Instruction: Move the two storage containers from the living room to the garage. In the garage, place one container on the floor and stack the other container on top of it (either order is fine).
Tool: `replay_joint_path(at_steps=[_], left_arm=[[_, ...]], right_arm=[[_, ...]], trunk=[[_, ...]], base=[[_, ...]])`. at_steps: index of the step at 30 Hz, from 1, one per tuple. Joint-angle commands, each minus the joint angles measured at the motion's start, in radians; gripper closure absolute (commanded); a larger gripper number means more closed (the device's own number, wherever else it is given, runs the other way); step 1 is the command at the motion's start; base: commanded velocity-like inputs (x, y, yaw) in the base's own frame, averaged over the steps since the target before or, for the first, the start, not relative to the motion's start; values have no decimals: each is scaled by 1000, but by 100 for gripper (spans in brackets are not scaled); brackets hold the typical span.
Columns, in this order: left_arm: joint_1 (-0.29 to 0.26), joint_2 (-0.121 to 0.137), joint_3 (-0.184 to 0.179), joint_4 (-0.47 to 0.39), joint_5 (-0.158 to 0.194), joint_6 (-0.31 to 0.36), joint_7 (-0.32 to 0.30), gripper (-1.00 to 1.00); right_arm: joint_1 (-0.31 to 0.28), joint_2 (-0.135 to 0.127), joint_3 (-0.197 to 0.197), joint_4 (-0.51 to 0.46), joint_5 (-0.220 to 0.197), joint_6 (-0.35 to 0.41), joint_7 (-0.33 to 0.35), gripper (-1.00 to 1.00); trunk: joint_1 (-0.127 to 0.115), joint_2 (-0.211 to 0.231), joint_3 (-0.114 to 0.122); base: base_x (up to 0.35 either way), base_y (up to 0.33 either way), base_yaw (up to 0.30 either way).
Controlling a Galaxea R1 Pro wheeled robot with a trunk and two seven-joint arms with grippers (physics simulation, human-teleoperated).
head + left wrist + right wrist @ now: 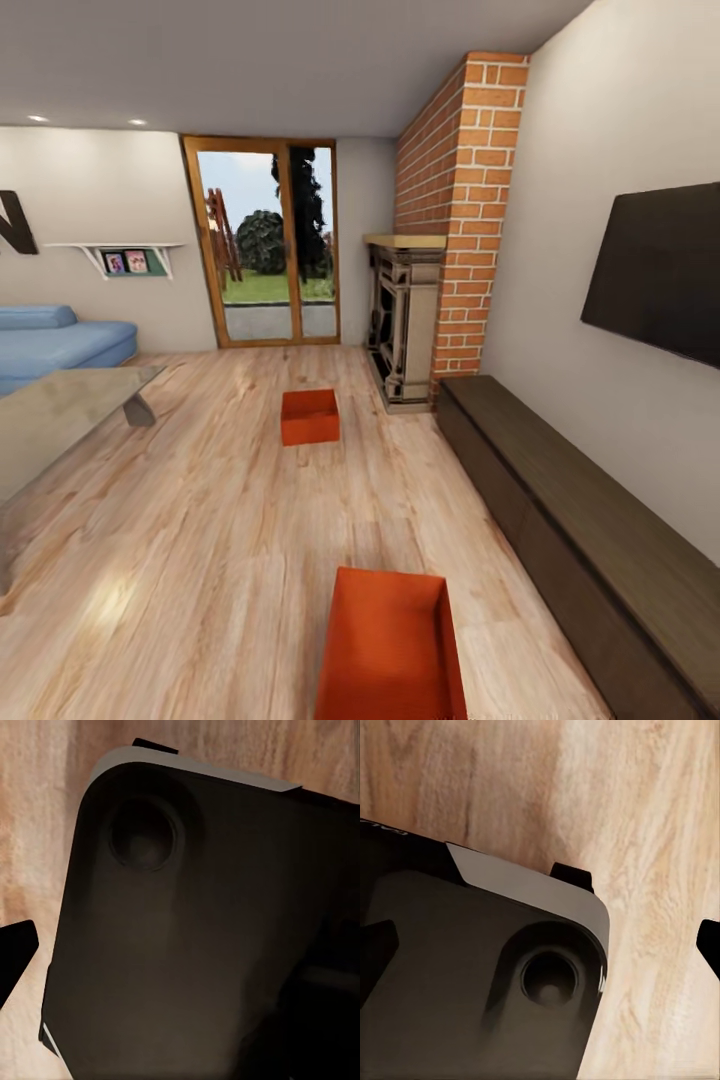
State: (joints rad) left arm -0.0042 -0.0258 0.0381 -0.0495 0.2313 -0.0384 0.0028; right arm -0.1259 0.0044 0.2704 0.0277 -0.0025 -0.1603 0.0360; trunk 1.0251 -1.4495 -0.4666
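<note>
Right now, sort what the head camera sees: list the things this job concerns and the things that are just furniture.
Job:
near storage container, on the wood floor
far storage container, nearer the fireplace

Just there:
blue sofa
glass table
long dark cabinet
wall screen
glass doors

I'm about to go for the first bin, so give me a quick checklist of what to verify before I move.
1. Near storage container in view on the wood floor: ok.
2. Far storage container located, near the fireplace: ok.
3. Both upright, open tops up: ok.
4. Path to the near one free of obstacles: ok.
5. Side room from the dark cabinet: ok.
6. Grippers open and empty: ok.
</note>
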Motion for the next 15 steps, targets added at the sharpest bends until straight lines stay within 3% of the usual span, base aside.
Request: replay_joint_path(at_steps=[1,15], left_arm=[[0,0,3,0,3,-3,0,-100],[0,0,3,0,3,-3,0,-100]], right_arm=[[-1,0,1,3,-1,-5,2,-100],[-1,0,1,3,-1,-5,2,-100]], trunk=[[0,-1,-1],[0,-1,-1]], base=[[0,0,-244],[0,0,-219]])
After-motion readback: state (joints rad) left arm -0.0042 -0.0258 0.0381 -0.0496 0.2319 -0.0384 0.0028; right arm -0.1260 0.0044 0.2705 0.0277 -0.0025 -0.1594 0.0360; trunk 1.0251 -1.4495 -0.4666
